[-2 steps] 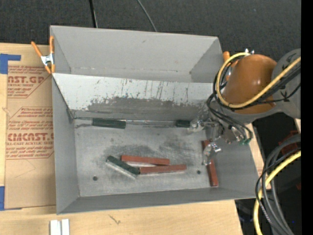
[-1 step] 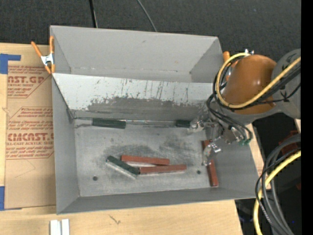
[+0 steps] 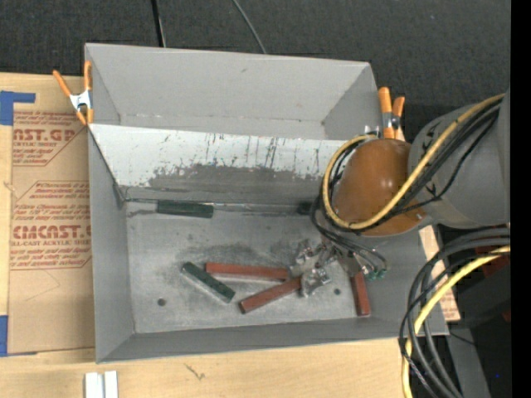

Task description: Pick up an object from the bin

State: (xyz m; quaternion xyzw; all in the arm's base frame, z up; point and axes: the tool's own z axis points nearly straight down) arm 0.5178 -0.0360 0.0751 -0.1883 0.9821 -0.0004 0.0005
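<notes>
Camera view, looking down into the grey bin [image 3: 112, 255]. The arm comes in from the right. Its orange cover [image 3: 373, 191] sits above the right rear part of the floor, with yellow and black cables [image 3: 330, 181] looped round it.

The gripper [image 3: 311, 270] is low over the right front part of the floor. I cannot tell whether it is open or closed, because its metal parts merge with what lies beneath.

Beneath the gripper, the right ends of two red-brown sticks come together.
- The level stick [image 3: 245, 269] lies nearly straight across the middle of the floor.
- The slanted stick [image 3: 267, 296] runs from the gripper down and left toward the front wall.
- Together they make a narrow V that opens to the left.
- I cannot tell whether either one is gripped.

Other items:
- A third red-brown stick [image 3: 362, 293] lies just right of the gripper. It points front to back, near the right wall and apart from the pair.
- A dark green stick [image 3: 207, 281] lies diagonally at the left. Its upper end is near the left tip of the level stick.
- A second green stick [image 3: 184, 209] lies along the foot of the rear wall, well apart from the gripper.
</notes>
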